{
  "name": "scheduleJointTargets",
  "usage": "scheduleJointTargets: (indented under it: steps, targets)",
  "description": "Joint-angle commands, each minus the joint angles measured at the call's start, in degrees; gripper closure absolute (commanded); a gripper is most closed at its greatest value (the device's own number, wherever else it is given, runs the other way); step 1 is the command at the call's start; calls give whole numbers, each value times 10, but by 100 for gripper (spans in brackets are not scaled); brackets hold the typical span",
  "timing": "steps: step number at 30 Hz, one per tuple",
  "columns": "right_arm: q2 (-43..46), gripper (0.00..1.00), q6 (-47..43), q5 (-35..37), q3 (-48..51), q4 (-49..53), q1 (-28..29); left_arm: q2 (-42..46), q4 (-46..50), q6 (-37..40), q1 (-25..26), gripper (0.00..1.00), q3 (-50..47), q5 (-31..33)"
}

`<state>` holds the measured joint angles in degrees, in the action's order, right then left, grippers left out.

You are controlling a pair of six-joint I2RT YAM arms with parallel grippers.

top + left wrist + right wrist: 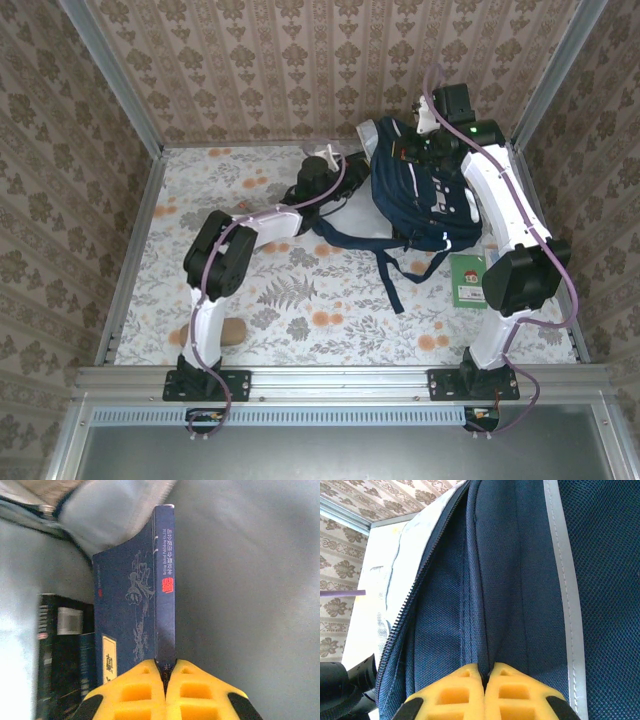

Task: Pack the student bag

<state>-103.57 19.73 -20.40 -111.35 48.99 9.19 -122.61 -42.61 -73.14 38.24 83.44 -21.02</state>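
Two arms are at the bag (415,200) in the top view; it lies at the far right of the table (300,300), straps trailing toward the bases. The left arm (250,235) reaches to its left side and the right arm (495,195) comes in at its far end. A green booklet (467,280) lies on the table by the right arm's elbow, well behind that arm's gripper and outside the bag; a brown block (232,330) sits by the left arm's base, also outside.

Left wrist: the left gripper (165,680) has its jaws pressed together on the near edge of a blue book (125,600), which stands straight ahead of it, spine with red and white lettering up. Pale lining (250,580) runs ahead and to the right of the gripper, so the book looks to be inside the bag. A darker box or book (60,645) sits just left of it; I can't tell if they touch.

Right wrist: the right gripper (484,680) is pinching a fold of the bag's navy fabric; the open zipper (410,615) runs ahead-left of it and the white stripe (565,605) ahead-right. It looks like it is holding the mouth open.

My read on progress: partway. One dark item looks to be in and the blue book is going in but not released. The green booklet and possibly the brown block are left to load; the zipper is not closed.
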Motion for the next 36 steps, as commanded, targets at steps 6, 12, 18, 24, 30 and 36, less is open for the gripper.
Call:
scheduleJointTargets:
  steps: [6, 12, 18, 24, 30, 36]
  targets:
    - [36, 100, 5, -44, -15, -60, 1, -67, 32, 12, 23, 100, 55, -20]
    - [34, 100, 7, -47, -17, -58, 6, -132, 113, 40, 41, 100, 113, -8]
    - [35, 100, 7, -45, -16, -54, 12, -157, 262, 112, 59, 81, 194, 20]
    - [38, 100, 1, -41, -15, -48, 12, -122, 274, 124, 51, 50, 156, 42]
    - [37, 99, -11, -25, -5, -42, 11, -45, 272, 135, 29, 35, 81, 55]
    - [37, 87, -22, -2, 16, -48, 11, 55, 324, 162, 2, 31, 0, 77]
